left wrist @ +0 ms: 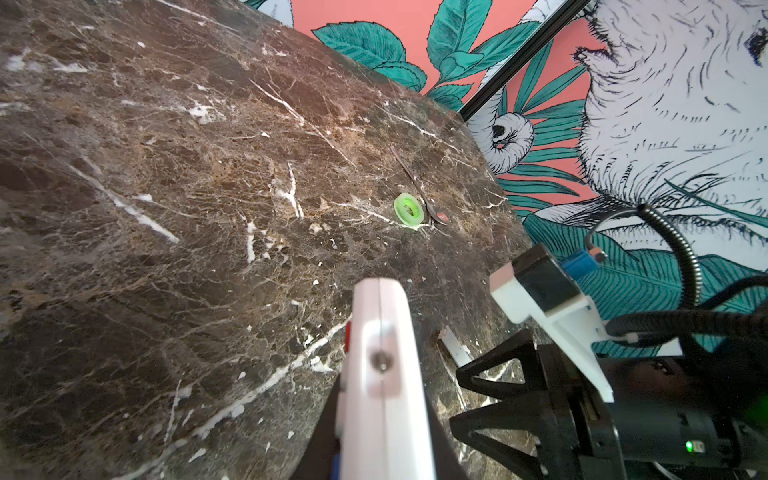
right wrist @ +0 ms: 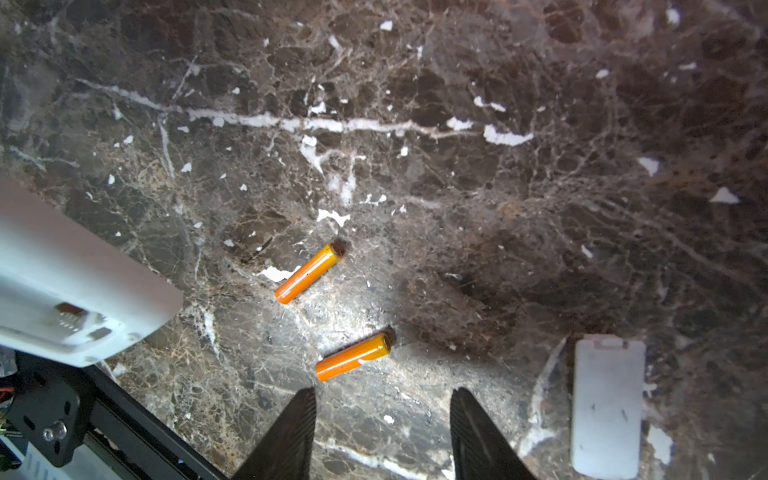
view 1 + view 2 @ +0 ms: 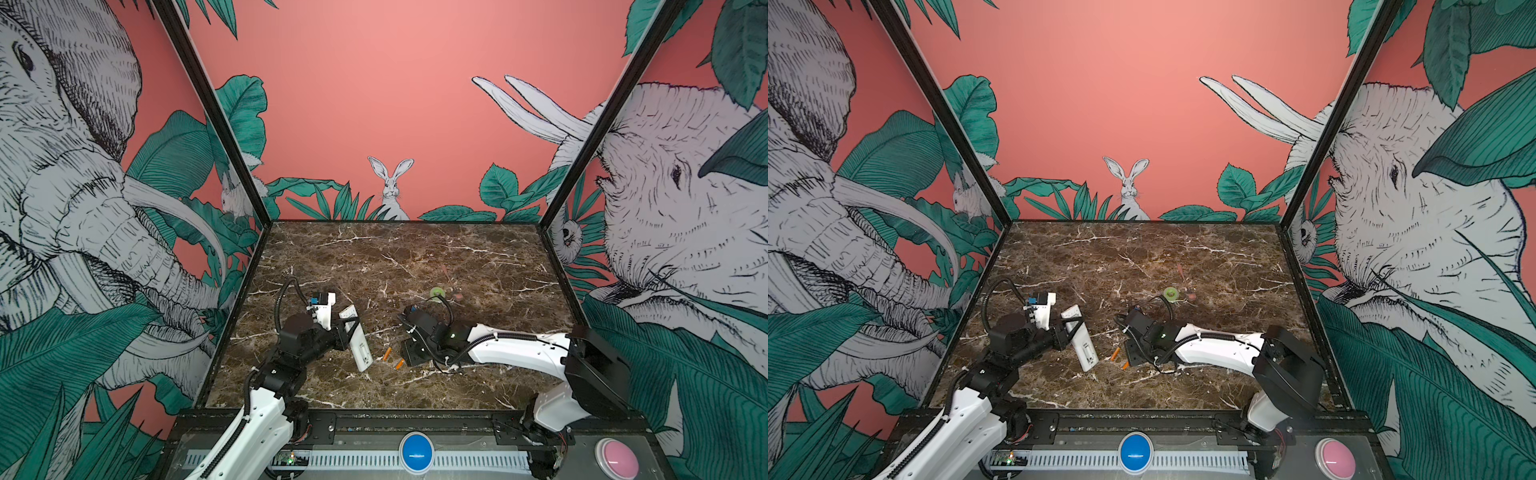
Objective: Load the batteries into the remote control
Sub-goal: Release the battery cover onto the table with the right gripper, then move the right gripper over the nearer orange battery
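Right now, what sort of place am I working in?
Probably a robot test booth: marble-look table boxed in by jungle-mural walls, blue button and pink button at the front.

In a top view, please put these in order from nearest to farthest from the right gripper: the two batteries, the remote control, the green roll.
1. Front battery: just left of the right gripper, almost at its fingertips.
2. Other battery: a little further left.
3. Remote control: left of both batteries.
4. Green roll: behind the gripper, toward the back.
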Available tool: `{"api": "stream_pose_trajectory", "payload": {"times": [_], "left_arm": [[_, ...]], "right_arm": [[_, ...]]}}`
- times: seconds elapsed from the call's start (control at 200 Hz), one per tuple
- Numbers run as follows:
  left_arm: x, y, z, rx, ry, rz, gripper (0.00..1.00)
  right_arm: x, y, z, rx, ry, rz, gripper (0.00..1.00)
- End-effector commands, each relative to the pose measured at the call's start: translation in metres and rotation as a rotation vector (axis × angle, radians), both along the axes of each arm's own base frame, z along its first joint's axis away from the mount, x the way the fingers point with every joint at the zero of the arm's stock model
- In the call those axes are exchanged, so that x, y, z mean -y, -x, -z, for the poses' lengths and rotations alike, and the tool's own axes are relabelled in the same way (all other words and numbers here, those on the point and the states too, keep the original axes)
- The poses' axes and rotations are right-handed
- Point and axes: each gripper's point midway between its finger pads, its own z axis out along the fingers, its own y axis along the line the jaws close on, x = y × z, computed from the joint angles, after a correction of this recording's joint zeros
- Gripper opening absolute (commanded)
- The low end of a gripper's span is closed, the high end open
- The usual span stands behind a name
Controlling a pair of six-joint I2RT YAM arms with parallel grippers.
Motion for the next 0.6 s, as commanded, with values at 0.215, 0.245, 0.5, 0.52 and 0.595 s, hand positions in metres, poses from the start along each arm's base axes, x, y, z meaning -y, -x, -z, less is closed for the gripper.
{"api": "stream_pose_trajectory", "payload": {"times": [0.215, 0.245, 0.5, 0.52, 0.595], "left_arm": [[0.003, -0.005, -0.01, 0.078, 0.023, 0.015, 0.0], [0.004, -0.005, -0.01, 0.079, 0.028, 0.019, 0.0], [0.01, -0.004, -0.011, 0.09, 0.059, 0.05, 0.0], [0.009, -0.004, -0.011, 0.089, 0.059, 0.049, 0.0], [0.008, -0.001, -0.013, 0.097, 0.056, 0.049, 0.0]], "right_arm": [[-0.005, 0.005, 0.005, -0.064, 0.085, 0.122, 0.59], [-0.005, 0.006, 0.007, -0.068, 0.094, 0.128, 0.59], [-0.008, 0.012, 0.018, -0.106, 0.146, 0.149, 0.59], [-0.008, 0.012, 0.018, -0.106, 0.15, 0.15, 0.59], [-0.011, 0.013, 0.02, -0.104, 0.162, 0.153, 0.59]]}}
